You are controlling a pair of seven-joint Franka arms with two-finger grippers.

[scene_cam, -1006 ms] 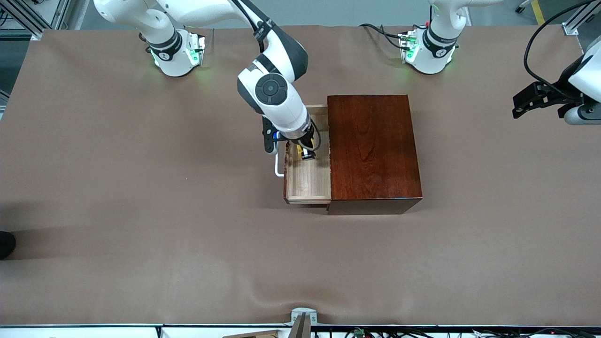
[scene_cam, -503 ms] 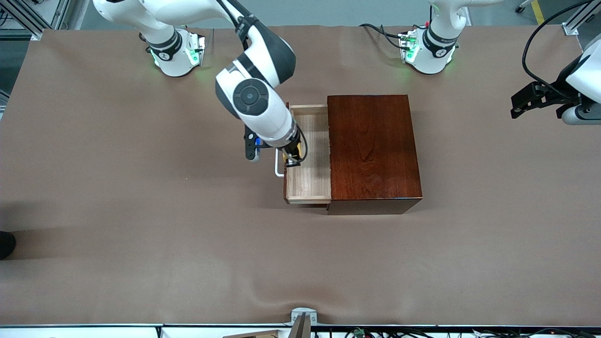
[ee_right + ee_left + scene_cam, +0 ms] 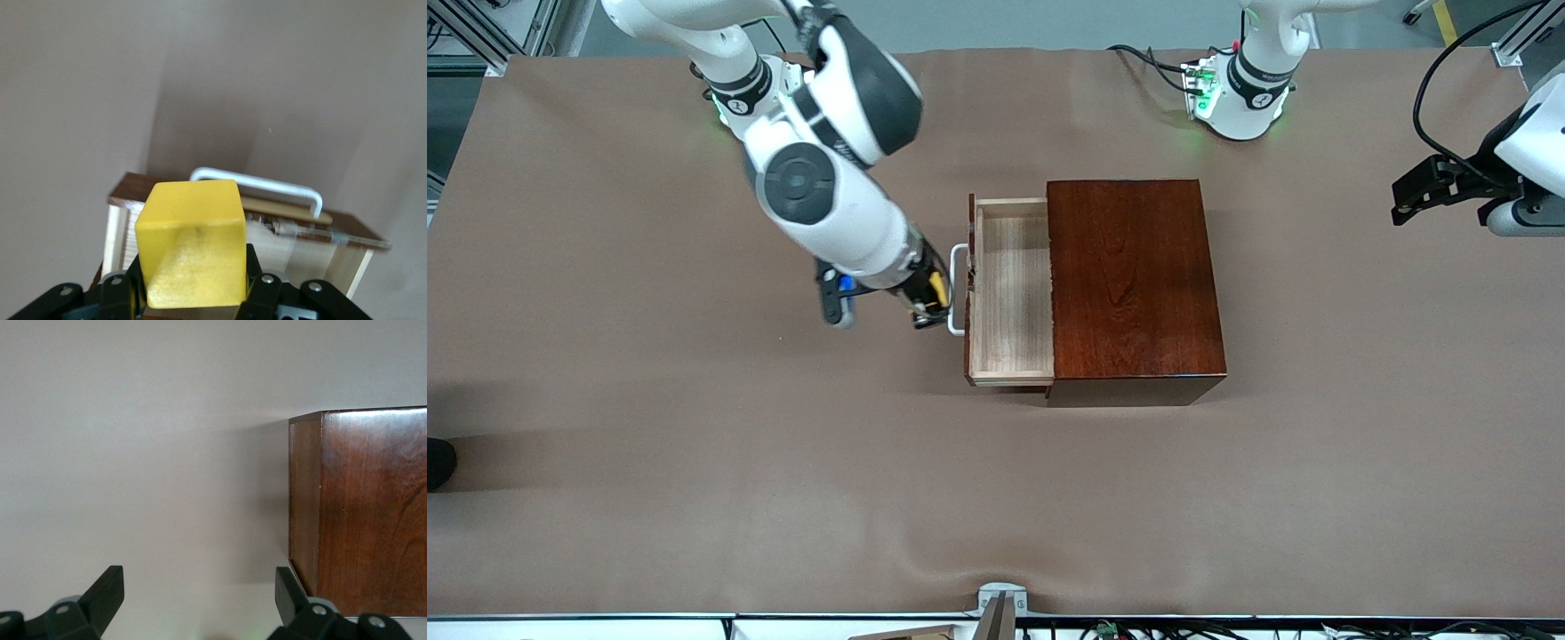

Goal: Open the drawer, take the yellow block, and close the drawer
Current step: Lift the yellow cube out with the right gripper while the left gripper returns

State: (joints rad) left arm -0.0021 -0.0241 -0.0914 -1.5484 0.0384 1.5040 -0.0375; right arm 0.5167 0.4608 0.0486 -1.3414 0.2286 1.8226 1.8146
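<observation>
The right gripper (image 3: 927,307) is clamped on the yellow block (image 3: 937,286), and it is now outside the drawer (image 3: 1009,293). One second ago it was down inside the tray with the block; half a second ago it was over the front edge, and now it hangs over the bare table (image 3: 649,356), just beside the white loop handle (image 3: 958,289), toward the right arm's end of the table. In the right wrist view the yellow block (image 3: 192,241) sits between the dark fingers (image 3: 263,283), and the handle (image 3: 260,185) and the open drawer (image 3: 307,243) appear past it.

The drawer is pulled out from the dark reddish-brown box (image 3: 1134,284), the same as before, and its tray shows only light wood inside. The box has not moved.

The left gripper (image 3: 1414,197) waits in the air over the left arm's end of the table, well apart from the box; it has shifted only very little. In the left wrist view its fingers (image 3: 107,590) stand wide apart with nothing between them, and one corner of the box (image 3: 360,513) is seen.
</observation>
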